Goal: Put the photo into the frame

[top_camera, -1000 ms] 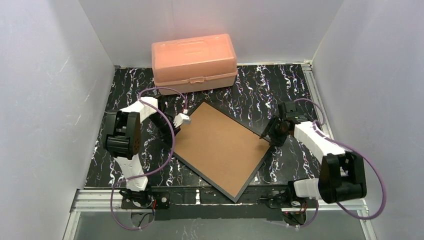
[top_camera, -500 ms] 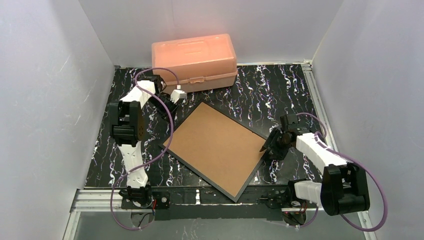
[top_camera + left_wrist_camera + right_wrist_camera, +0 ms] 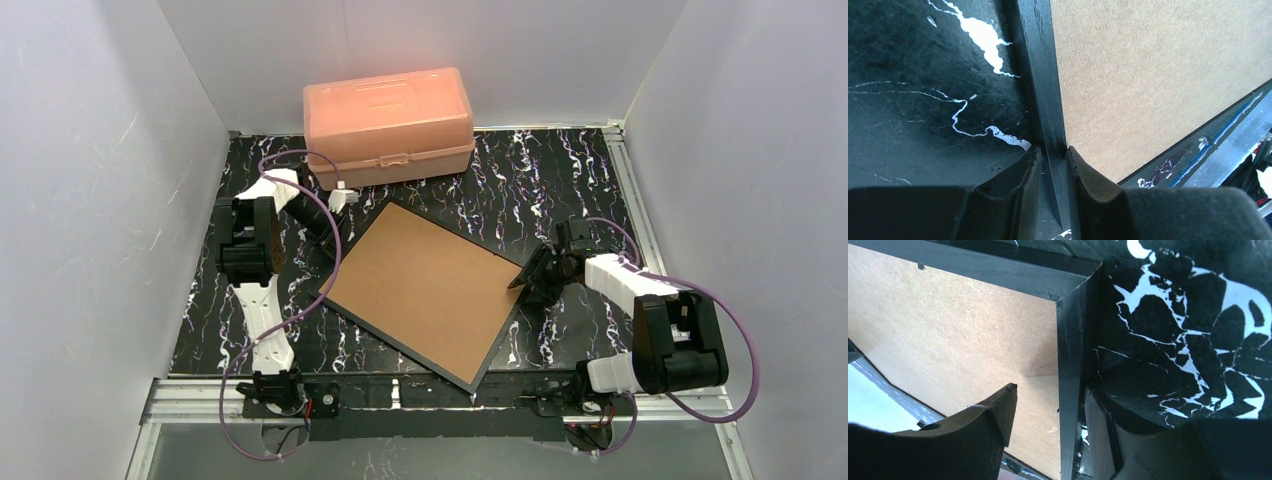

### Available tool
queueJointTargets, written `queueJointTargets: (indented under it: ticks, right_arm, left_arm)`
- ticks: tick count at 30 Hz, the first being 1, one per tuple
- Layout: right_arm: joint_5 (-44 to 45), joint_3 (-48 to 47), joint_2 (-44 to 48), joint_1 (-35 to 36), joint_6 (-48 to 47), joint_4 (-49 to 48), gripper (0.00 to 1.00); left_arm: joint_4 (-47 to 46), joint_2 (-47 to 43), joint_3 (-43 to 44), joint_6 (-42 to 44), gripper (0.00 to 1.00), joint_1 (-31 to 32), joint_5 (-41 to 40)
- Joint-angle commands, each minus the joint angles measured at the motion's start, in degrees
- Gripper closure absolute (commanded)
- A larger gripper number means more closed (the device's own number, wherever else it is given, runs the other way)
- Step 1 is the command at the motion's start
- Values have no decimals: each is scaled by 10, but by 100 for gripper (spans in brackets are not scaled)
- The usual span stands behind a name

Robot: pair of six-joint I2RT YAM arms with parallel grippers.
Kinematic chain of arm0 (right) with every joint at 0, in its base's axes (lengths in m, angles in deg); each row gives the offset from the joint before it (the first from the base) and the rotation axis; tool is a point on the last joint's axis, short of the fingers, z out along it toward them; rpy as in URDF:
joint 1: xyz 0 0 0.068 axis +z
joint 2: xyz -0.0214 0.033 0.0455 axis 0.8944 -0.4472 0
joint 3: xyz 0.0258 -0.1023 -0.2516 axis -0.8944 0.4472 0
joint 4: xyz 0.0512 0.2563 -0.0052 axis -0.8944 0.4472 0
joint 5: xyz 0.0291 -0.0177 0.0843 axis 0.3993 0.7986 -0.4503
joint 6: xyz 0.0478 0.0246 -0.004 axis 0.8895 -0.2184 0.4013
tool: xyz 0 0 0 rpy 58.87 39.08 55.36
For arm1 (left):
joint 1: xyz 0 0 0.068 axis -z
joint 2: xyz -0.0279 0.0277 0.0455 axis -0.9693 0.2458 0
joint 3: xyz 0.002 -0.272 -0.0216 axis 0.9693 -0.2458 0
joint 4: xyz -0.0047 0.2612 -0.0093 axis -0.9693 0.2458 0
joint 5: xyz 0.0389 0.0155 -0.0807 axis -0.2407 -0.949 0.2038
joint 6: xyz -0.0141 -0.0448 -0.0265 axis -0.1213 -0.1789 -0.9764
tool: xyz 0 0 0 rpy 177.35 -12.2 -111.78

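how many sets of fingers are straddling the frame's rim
2: left fingers pinch the rim of the thin black picture frame on its left side; right fingers straddle the right side, spread open.

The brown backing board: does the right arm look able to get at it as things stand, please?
Probably yes: the right hand is open astride the rail of the frame, one finger over the backing board, with nothing lying on it.
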Motion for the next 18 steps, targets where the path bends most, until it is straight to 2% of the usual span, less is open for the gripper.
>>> queueJointTargets:
  ticks: [1,5,7,10,18]
  right_arm:
    - [-12,-21,9,2,-15,-29,40]
    - [8,8,89,-1,-3,-12,43]
    - [-8,47,130,-1,23,-29,49]
    - [-26,83,174,-2,49,-50,64]
    - [-39,95,136,-1,45,-67,66]
  left_arm:
    - [-18,-15,-21,-2,81,-5,0]
    - [-19,-27,-25,-4,83,-6,1]
    - [-19,-33,-19,-5,83,-6,4]
    - [-19,-34,0,-12,83,-6,8]
    - [-41,1,43,-42,77,-6,6]
